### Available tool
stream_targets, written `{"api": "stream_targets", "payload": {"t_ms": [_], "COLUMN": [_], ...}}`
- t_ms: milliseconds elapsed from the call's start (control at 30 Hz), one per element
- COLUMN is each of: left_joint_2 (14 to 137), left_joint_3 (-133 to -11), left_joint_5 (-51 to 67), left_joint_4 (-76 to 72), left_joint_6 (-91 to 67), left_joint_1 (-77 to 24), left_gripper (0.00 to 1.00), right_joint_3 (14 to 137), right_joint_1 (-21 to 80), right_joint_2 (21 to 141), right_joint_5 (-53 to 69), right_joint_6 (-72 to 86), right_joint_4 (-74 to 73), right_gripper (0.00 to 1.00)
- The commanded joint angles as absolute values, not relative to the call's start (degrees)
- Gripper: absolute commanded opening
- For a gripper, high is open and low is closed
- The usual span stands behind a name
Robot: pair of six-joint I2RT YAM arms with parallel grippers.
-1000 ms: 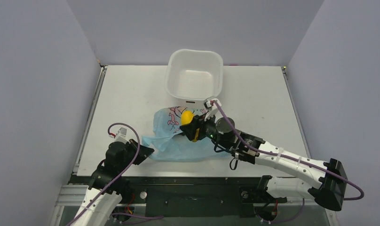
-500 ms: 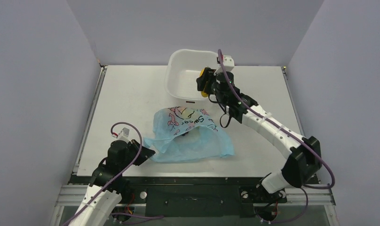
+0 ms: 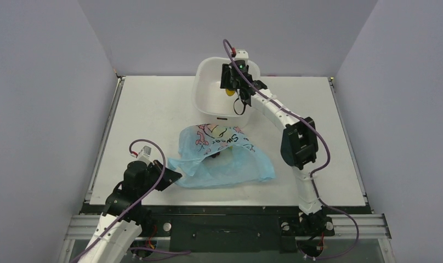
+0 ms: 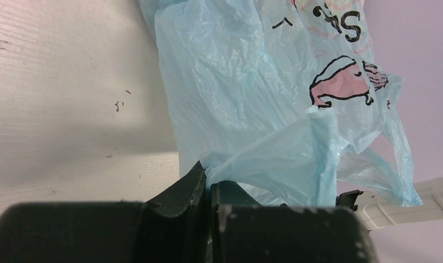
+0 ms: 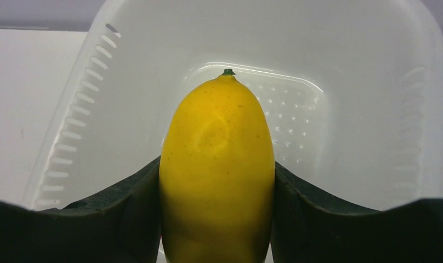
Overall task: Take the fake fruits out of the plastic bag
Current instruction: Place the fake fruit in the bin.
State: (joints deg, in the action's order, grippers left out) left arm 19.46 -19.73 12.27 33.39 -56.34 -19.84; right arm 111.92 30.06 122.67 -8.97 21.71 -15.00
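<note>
The light blue plastic bag [image 3: 225, 159] with its black lettering and pink drawings lies mid-table; it fills the left wrist view [image 4: 274, 104]. My left gripper [image 3: 172, 176] is shut on the bag's near-left corner [image 4: 208, 178]. My right gripper [image 3: 228, 87] is shut on the yellow lemon [image 5: 217, 164] and holds it over the inside of the white tub [image 3: 208, 104]; a bit of the lemon [image 3: 230, 92] shows from above. A dark shape [image 3: 215, 155] shows at the bag's mouth. The other fruits are hidden.
The white square tub [image 5: 373, 109] stands at the back middle of the table. Grey walls close in the left, right and back sides. The right arm [image 3: 296, 142] stretches across the table's right middle.
My right gripper carried the lemon from the bag's mouth up and back, and now holds it over the tub. The left gripper kept its hold on the bag's corner.
</note>
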Motion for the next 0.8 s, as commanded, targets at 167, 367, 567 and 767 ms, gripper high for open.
{"api": "stream_targets", "payload": {"t_ms": [167,367,567,767], "left_joint_2": [20.1,20.2,20.5,20.3], "left_joint_3": [-22.5,-22.6,-23.1,-23.2], "left_joint_5": [13.4,13.5,13.7,14.0], "left_joint_4": [32.6,32.5,32.1,32.1], "left_joint_6": [-55.1,-55.1,-55.2,-55.3], "left_joint_1": [-20.2,-20.2,-20.2,-20.2], "left_gripper": [0.0,0.0,0.0,0.0], "right_joint_3": [130.0,133.6,134.4,136.3], "right_joint_1": [29.9,30.0,30.2,30.6], "right_joint_2": [137.7,142.7,144.6,143.3], "right_joint_5": [-8.6,-7.1,-6.7,-6.1], "right_joint_6": [18.4,18.5,17.7,16.7], "right_joint_4": [-25.7,-28.2,-28.8,-30.8], "right_gripper": [0.22,0.43,0.63,0.75]}}
